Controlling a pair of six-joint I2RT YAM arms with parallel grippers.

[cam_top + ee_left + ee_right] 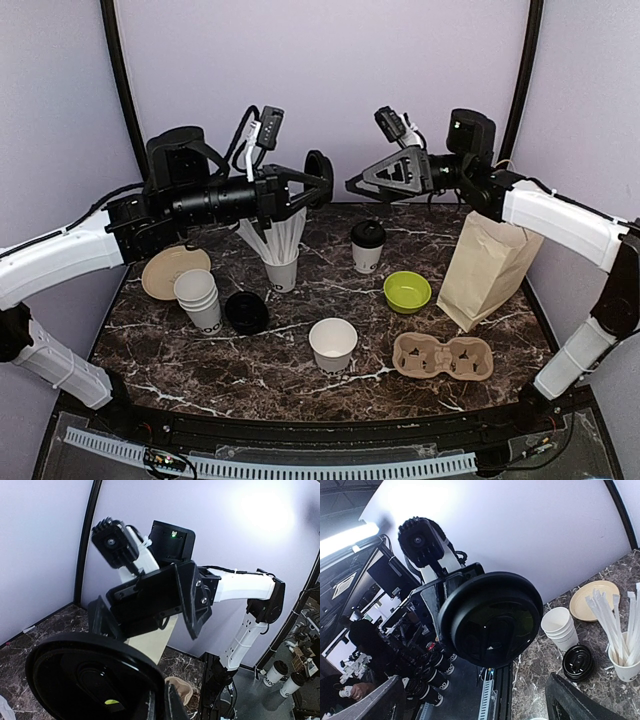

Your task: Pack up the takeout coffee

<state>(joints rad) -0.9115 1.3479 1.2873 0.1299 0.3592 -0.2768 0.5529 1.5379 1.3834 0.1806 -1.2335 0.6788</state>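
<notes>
We see both arms raised above a dark marble table [150, 370], their tips facing each other. The left gripper [306, 184] pinches a round black lid [320, 168] by its edge and holds it upright in the air. The right gripper [355, 185] is just beside the lid, its fingers spread wide and holding nothing. The takeout coffee [367, 246], a lidded white cup, stands below on the table, behind a green bowl [407, 291] and left of a brown paper bag [488, 268]. Nearer us are an open white cup [333, 344] and a cardboard cup carrier [441, 356].
</notes>
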